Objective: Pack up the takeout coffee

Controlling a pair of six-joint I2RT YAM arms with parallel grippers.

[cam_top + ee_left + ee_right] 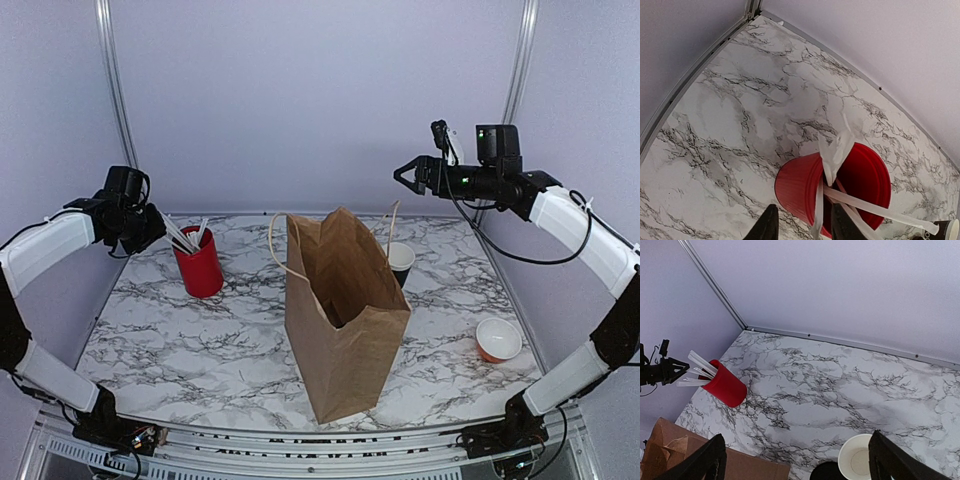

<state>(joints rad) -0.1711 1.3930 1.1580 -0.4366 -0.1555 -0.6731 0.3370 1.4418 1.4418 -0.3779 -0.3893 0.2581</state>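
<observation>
The takeout coffee cup (401, 260) is black with a white inside and stands open behind the brown paper bag (345, 310). In the right wrist view the cup (856, 461) is empty and a round black lid (827, 473) lies beside it on the table. My right gripper (408, 176) is open and empty, high above the cup; its fingers frame the right wrist view (796, 450). My left gripper (152, 232) is closing just above the red cup (805, 227).
The red cup (200, 265) with white sticks stands at the back left; it also shows in the left wrist view (800, 187). A small orange bowl (498, 340) sits at the right. The bag stands upright and open in the middle.
</observation>
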